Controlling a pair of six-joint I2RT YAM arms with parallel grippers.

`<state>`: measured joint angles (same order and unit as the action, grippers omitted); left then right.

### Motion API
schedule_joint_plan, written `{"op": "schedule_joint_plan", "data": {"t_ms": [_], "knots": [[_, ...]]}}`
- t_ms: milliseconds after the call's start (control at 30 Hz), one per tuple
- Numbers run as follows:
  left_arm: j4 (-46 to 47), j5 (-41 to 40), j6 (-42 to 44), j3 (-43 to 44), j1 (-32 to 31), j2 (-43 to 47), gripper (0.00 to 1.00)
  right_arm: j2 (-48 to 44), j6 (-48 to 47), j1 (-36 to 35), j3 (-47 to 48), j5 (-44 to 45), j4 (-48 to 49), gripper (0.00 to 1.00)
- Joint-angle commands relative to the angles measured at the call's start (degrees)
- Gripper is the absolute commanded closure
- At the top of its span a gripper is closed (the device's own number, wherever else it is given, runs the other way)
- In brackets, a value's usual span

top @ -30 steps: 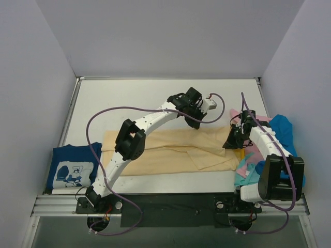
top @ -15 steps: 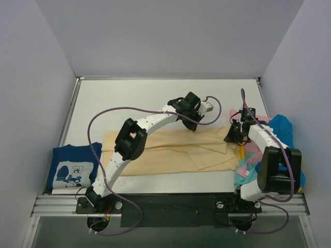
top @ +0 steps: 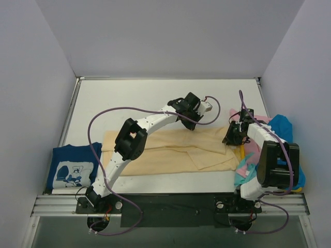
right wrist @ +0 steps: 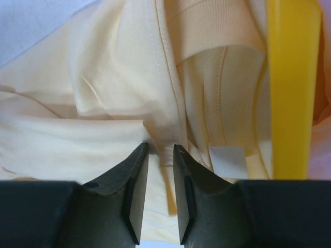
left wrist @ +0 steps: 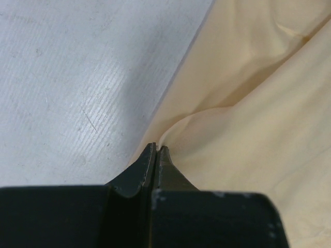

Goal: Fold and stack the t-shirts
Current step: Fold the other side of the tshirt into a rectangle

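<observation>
A tan t-shirt (top: 165,152) lies spread across the middle of the table, its right part folded over. My left gripper (top: 193,126) sits at the shirt's far edge, its jaws shut on a pinch of tan cloth (left wrist: 238,129) right at the hem. My right gripper (top: 228,140) is at the shirt's right end near the collar. Its fingers (right wrist: 135,175) stand narrowly apart, open around a raised fold of tan cloth (right wrist: 124,103). A navy t-shirt with a white cartoon print (top: 72,168) lies folded at the near left.
A loose heap of pink (top: 254,155), bright blue (top: 284,129) and teal (top: 246,176) t-shirts lies at the right edge under the right arm. A yellow strip (right wrist: 292,88) shows beside the collar. Bare white table (top: 134,98) lies behind the shirt, with walls all round.
The left gripper has come down and nearer onto the shirt's far edge. The right gripper has shifted slightly away along the shirt's right end, and the cloth there has bunched up.
</observation>
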<state>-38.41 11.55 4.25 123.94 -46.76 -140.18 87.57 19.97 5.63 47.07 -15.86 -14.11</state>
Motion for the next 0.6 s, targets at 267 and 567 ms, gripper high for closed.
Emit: {"op": "schedule_joint_plan", "data": {"t_ms": [267, 567], "knots": [[1.67, 0.84, 1.11, -1.16, -0.17, 3.33, 1.00, -10.84, 4.20, -1.85, 1.01, 6.01, -12.34, 0.67], [1.15, -1.70, 1.64, -0.46, -0.35, 3.51, 0.88, -11.47, 4.38, -5.28, -4.97, 2.15, -4.18, 0.99]]}}
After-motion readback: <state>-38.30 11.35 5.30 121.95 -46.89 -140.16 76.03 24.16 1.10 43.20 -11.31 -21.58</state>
